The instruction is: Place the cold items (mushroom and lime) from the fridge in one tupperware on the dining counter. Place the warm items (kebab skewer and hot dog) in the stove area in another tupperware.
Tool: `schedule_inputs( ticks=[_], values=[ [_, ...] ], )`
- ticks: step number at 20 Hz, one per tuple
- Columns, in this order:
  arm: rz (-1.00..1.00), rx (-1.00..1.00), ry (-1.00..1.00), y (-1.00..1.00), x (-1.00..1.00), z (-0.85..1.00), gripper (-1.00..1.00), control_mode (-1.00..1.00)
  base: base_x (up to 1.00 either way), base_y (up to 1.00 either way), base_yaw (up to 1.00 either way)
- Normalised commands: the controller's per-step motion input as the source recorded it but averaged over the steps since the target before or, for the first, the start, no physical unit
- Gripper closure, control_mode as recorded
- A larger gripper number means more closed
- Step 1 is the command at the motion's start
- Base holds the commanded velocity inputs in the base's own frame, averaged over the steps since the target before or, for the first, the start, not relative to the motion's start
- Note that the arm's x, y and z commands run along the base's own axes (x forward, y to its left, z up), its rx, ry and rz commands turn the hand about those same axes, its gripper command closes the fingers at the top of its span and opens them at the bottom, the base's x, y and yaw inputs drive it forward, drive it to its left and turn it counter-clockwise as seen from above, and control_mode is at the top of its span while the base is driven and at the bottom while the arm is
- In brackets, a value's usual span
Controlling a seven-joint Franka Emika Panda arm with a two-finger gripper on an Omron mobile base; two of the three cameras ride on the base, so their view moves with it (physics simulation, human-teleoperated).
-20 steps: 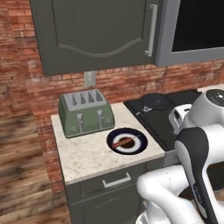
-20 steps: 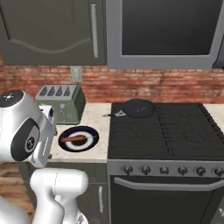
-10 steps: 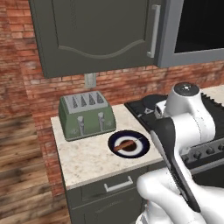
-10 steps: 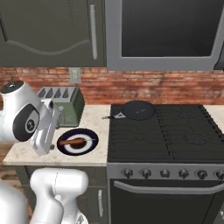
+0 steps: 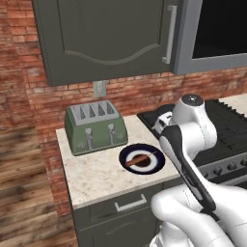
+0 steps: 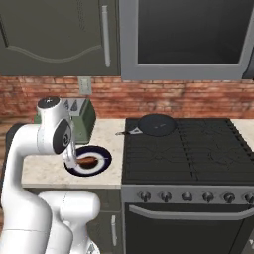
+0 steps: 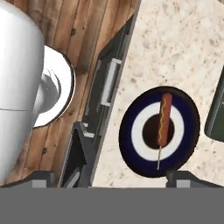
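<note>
Arm (image 5: 190,144): one, white with dark joints. It rises from the base and folds over at the counter's front edge, elbow high, forearm angled down toward the plate; in the right base view the hand covers the plate's left rim.

Gripper (image 7: 109,177): one, hanging above the counter edge and looking straight down. Its two dark fingertips (image 7: 41,177) stand spread wide apart at the bottom of the hand view, with nothing between them; the right tip sits over the plate's near rim, the left over the wooden floor.

Stove (image 6: 188,149): one, black, with a row of knobs along its front, to the right of the counter.

Counter (image 5: 91,173): one, pale speckled stone, with a grey drawer below.

Upper cabinets (image 5: 103,36): dark grey, above the counter; count cannot be told.

Toaster (image 5: 95,126): one, green, four slots, at the back of the counter, near the plate but apart from it.

Pan (image 6: 156,124): one, dark, on the stove's rear left burner.

Plate (image 7: 159,131): one, round, dark blue with a white ring and dark centre, on the counter between toaster and stove.

Hot dog (image 7: 163,118): one, reddish with a yellow squiggle and a thin stick at one end, lying across the plate's centre.

Wall outlet (image 5: 99,88): one, on the brick wall above the toaster.
</note>
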Motion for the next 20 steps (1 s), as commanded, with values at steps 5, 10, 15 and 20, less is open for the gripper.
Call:
schedule_inputs(
  ticks=[5, 10, 15, 20],
  values=[
    [0.26, 0.09, 0.12, 0.13, 0.76, -0.52, -1.00, -1.00, 0.00, 0.00, 0.00],
    [0.11, 0.05, 0.20, 0.32, 0.74, -0.51, -1.00, -1.00, 0.00, 0.00, 0.00],
    [0.00, 0.00, 0.14, 0.33, 0.59, -0.57, -1.00, -1.00, 0.00, 0.00, 0.00],
    [-0.07, 0.00, 0.01, 0.14, 0.40, -0.51, -1.00, -1.00, 0.00, 0.00, 0.00]
  ],
)
